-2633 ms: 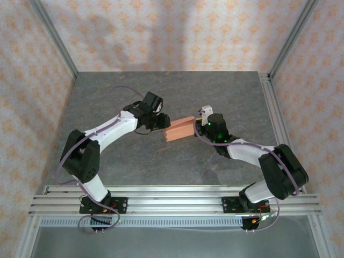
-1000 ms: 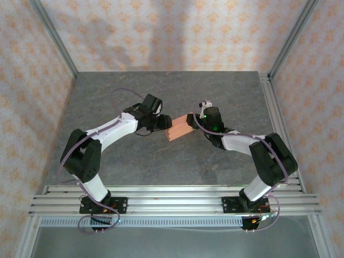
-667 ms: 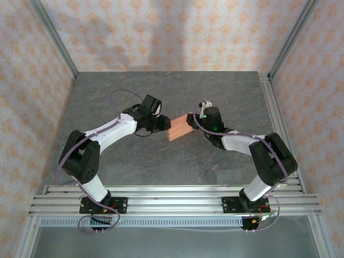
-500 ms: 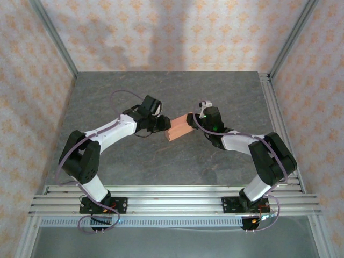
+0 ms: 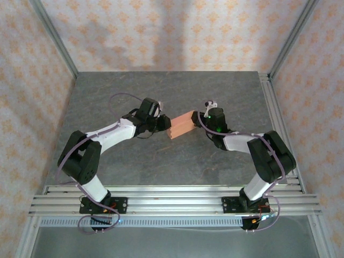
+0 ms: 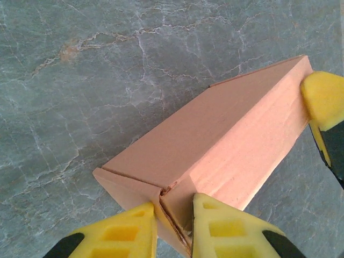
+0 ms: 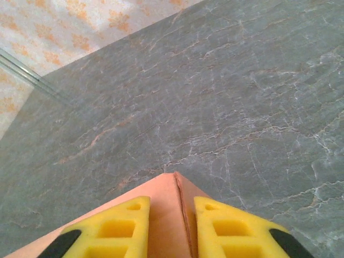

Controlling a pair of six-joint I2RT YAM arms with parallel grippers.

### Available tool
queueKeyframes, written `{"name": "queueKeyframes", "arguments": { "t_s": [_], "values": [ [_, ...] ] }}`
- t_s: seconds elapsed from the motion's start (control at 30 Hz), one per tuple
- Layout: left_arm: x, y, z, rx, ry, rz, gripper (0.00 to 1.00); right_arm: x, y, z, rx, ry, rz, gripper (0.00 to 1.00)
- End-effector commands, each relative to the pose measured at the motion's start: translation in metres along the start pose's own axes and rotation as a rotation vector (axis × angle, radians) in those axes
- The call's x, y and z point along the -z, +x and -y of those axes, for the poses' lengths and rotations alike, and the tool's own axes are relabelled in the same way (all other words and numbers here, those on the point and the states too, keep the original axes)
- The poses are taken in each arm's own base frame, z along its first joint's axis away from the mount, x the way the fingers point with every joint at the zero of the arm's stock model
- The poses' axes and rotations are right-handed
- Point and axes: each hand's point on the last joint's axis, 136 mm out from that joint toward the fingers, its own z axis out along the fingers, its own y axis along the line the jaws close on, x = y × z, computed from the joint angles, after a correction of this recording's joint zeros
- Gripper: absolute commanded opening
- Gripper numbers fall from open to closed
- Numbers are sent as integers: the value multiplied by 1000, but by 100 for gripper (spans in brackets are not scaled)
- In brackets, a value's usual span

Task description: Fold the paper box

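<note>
1. Since the earlier top views, we note that the left claw has narrowed onto the paper box (image 5: 180, 124), and the box's right end has swung farther from the near edge of the table (image 5: 161, 86).
2. We count one paper box, two grippers and one grey marbled table.
3. Left gripper (image 5: 165, 127): gripping the box. In the left wrist view, its two yellow fingers (image 6: 123, 236) pinch the corner seam at the near end, and the box runs ahead of the claw and off to its right.
4. Right gripper (image 5: 199, 119): gripping the box. In the right wrist view, two yellow fingers (image 7: 115, 226) straddle one box corner, with card between them.
5. A third yellow pad (image 6: 322, 97) touches the far end of the box in the left wrist view.
6. The box is a closed, low block spanning from one claw to the other. We cannot tell whether it touches the table.
</note>
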Motion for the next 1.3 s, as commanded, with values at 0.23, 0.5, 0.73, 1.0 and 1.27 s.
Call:
{"name": "queueKeyframes", "arguments": {
  "t_s": [0.23,0.5,0.73,1.0,1.27],
  "values": [
    [-14,81,-89,35,-325,-287,21,7,31,-3,-63,-21,-164,19],
    [5,27,-37,-33,-246,-193,38,15,-17,-30,-67,-63,-94,57],
    [19,-27,19,-156,-124,-79,58,37,-39,-12,-78,57,-62,70],
    [27,-47,73,-452,107,5,75,55,-36,14,-130,132,-86,75],
    [13,-37,57,-771,-2,-67,84,60,-31,24,-138,142,-89,75]
  ]
}}
